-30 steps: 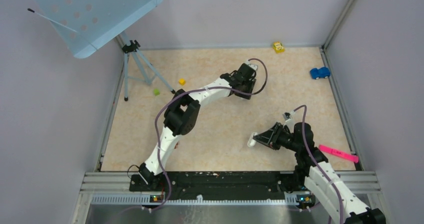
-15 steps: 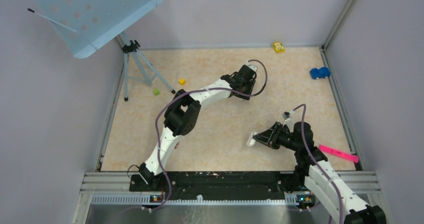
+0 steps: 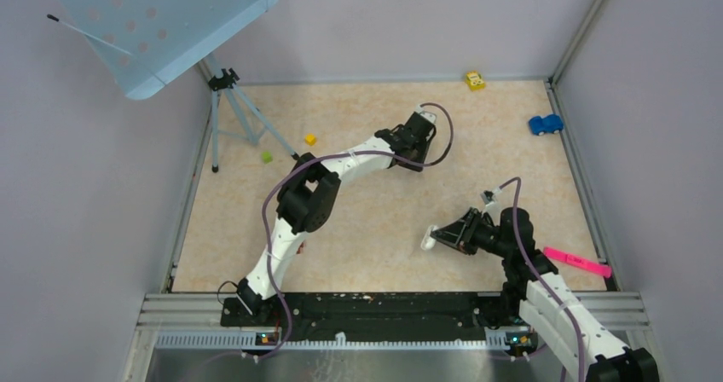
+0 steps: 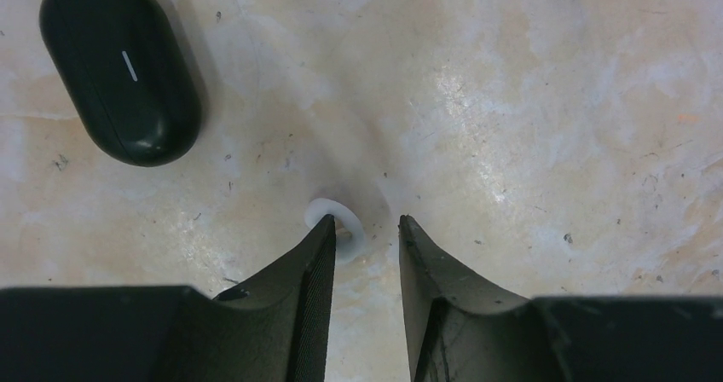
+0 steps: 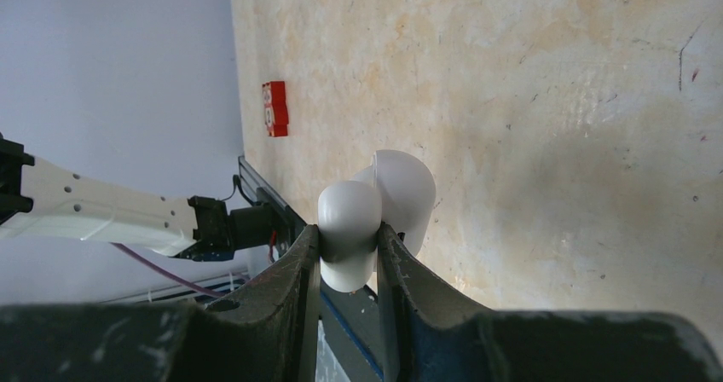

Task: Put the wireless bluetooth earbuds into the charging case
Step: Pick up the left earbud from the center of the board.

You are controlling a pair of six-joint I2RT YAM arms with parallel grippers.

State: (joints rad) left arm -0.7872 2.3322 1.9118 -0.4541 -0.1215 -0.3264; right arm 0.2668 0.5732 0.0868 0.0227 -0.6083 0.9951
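Observation:
A small white earbud (image 4: 345, 226), seen as a white ring, lies on the floor and touches the tip of my left gripper's left finger. My left gripper (image 4: 365, 222) is open, pointing down at the floor with its jaws a narrow gap apart; it also shows in the top view (image 3: 411, 153). A closed black charging case (image 4: 119, 68) lies on the floor to the upper left of it. My right gripper (image 5: 349, 228) is shut on a white charging case (image 5: 351, 220) with its lid (image 5: 405, 190) open, held above the floor; the case also shows in the top view (image 3: 430, 239). No black earbud shows.
A yellow toy car (image 3: 475, 80) and a blue toy car (image 3: 545, 124) sit at the back right. A pink marker (image 3: 578, 263) lies by the right arm. A yellow cube (image 3: 310, 139), a green cube (image 3: 267, 156) and a tripod (image 3: 232, 109) stand at the left. A red block (image 5: 274, 107) lies by the wall.
My left gripper has shifted slightly left and back over the floor. The right arm with the white case has not moved.

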